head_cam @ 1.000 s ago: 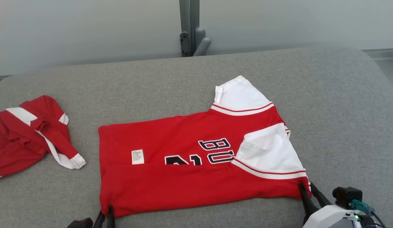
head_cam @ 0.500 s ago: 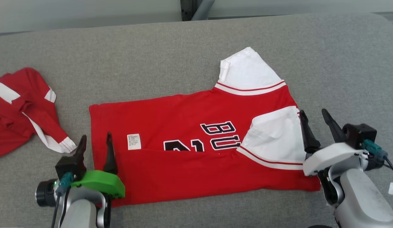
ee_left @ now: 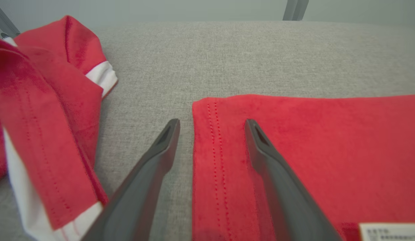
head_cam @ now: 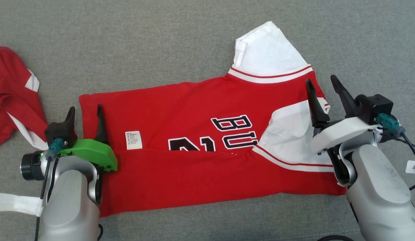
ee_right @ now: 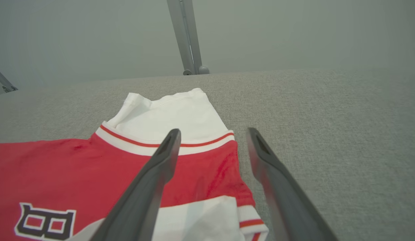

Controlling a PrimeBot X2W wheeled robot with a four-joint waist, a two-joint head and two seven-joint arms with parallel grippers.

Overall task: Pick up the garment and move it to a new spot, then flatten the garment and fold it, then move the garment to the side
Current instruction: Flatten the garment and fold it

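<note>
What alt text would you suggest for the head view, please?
A red-and-white jersey lies part-folded on a grey surface, the left gripper and right gripper, both open, at its ends; another red garment lies far left.

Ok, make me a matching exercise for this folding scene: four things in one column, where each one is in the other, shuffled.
1 care label
2 crumpled garment
3 far white sleeve
4 left end effector

A open, astride the jersey hem
B far left on the grey surface
C on red fabric just above the fold
D poking past the far edge

Pairs: 1-C, 2-B, 3-D, 4-A
</note>
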